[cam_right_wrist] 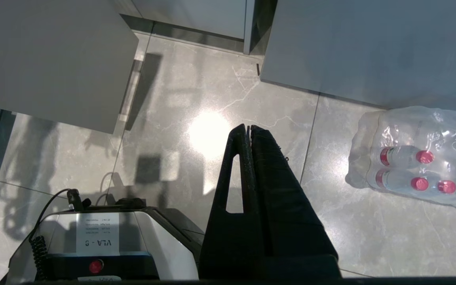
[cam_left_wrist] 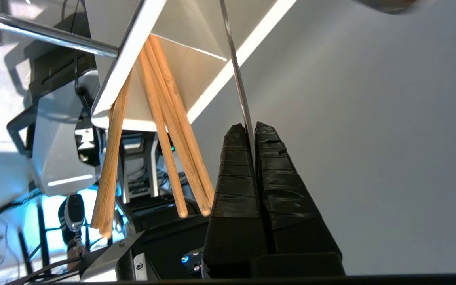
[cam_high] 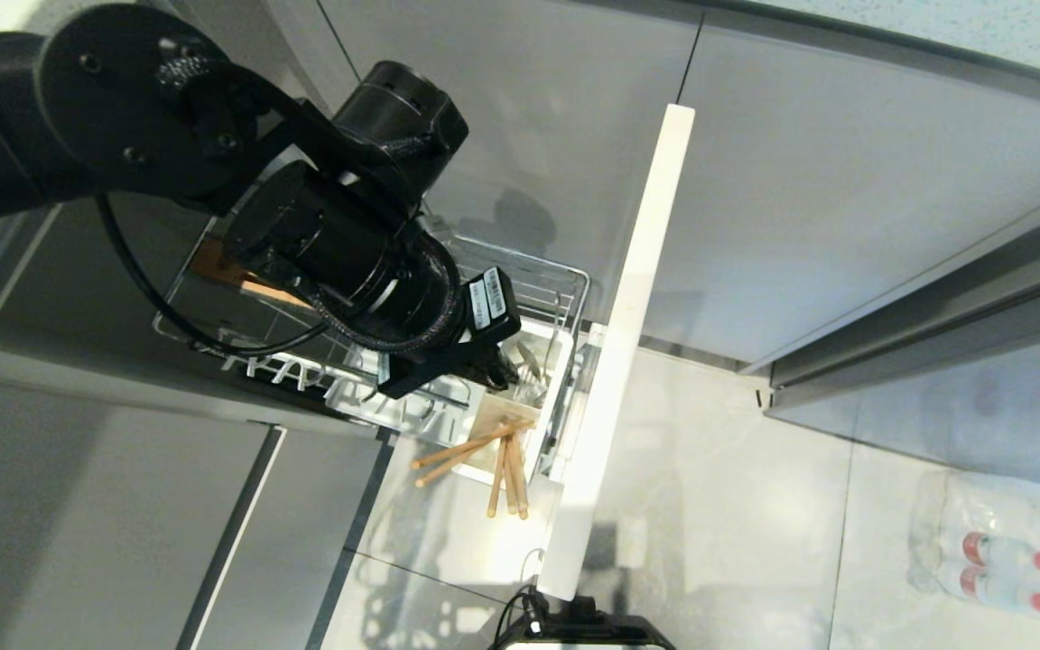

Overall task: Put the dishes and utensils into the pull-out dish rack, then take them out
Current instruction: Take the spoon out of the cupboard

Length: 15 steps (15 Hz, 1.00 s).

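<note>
**Left arm grips the spoon handle in the utensil caddy**

The pull-out dish rack, a chrome wire basket (cam_high: 538, 271) with a tall pale front panel (cam_high: 637, 298), stands drawn out of the grey cabinets over the tiled floor. At its front corner, just inside the panel, sits the white plastic utensil caddy (cam_high: 549, 379). The left gripper (cam_left_wrist: 253, 128) reaches down into it, its black fingers (cam_left_wrist: 234, 174) pressed together on a thin shiny metal handle (cam_left_wrist: 238, 79), most likely the long slim spoon. The handle's long axis runs straight on from the fingertips, in line with the gripper, into the caddy's compartment.

Just beside it, in the neighbouring compartment, light-brown wooden chopsticks (cam_high: 484, 451) lean outward, splayed in two bundles over the caddy's outer edge. They lie close alongside the left fingers, apart from them.

The plate and bowl cannot be made out. The right gripper (cam_right_wrist: 248, 128) hangs parked over the floor, fingers together and empty, near a wrapped pack of water bottles (cam_right_wrist: 414, 158); the left arm is far nearer the utensils.
</note>
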Motion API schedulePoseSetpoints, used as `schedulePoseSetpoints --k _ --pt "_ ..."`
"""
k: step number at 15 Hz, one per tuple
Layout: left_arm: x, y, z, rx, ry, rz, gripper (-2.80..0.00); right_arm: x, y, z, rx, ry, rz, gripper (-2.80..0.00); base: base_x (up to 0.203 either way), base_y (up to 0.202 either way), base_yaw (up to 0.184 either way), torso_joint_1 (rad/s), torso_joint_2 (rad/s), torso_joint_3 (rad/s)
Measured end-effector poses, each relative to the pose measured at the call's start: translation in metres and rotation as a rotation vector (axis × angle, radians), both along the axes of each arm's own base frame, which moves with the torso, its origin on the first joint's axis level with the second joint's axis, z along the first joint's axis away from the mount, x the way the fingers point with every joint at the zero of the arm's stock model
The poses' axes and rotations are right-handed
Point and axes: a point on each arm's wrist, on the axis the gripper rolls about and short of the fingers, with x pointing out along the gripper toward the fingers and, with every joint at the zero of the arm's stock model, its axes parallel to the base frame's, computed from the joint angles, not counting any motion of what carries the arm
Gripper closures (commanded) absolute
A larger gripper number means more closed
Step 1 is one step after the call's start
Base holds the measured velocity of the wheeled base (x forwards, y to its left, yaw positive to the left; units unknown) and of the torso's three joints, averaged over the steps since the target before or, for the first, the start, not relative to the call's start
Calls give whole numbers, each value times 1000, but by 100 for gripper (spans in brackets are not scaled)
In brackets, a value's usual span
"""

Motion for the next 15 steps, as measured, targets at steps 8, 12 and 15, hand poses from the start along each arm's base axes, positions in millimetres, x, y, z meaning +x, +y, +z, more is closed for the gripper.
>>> schedulePoseSetpoints --k 8,12,15 --pt "-30 21 35 -78 -91 -9 0 0 0 0 0 0 0 0 0 0 0 0 0 0" --pt "-42 29 47 -93 -135 1 0 0 0 0 0 0 0 0 0 0 0 0 0 0" --pt "-50 35 56 -106 -167 7 0 0 0 0 0 0 0 0 0 0 0 0 0 0"
